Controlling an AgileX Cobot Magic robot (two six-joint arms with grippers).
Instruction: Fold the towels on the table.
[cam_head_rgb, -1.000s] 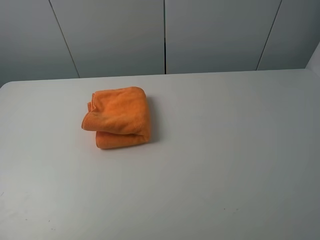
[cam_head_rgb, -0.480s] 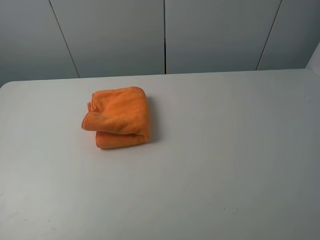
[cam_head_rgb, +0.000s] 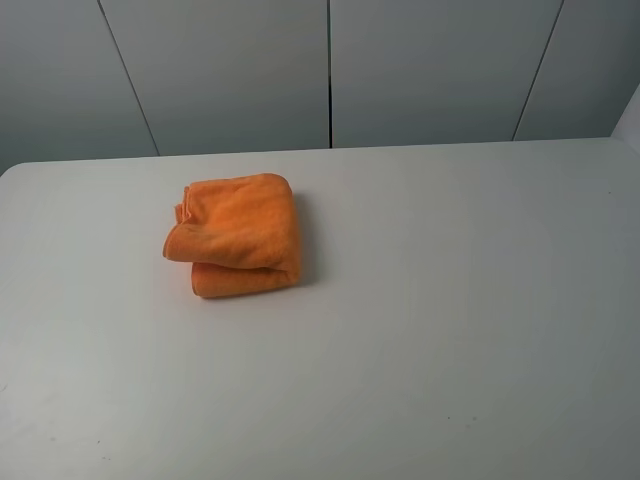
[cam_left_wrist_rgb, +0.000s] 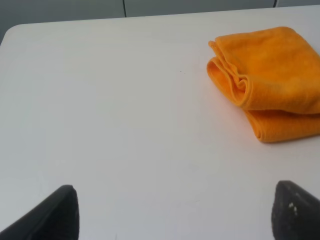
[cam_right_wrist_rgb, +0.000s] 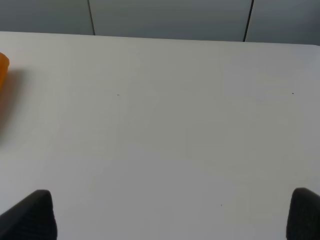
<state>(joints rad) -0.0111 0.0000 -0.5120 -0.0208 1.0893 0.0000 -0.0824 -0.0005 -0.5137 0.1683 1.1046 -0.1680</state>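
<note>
We see the orange towel (cam_head_rgb: 236, 236) folded into a thick bundle on the white table (cam_head_rgb: 450, 300), lying toward ten o'clock from the table's middle in the high view, with its layered edges facing nine o'clock. No label, brand or writing can be made out on it from any view. Our left gripper (cam_left_wrist_rgb: 172, 212) and right gripper (cam_right_wrist_rgb: 172, 215) both stand spread wide above bare tabletop, holding nothing, well apart from the cloth.

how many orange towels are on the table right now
1: the orange towel lies folded on the left part of the white table, apart from both open grippers; nothing seems hidden.
</note>
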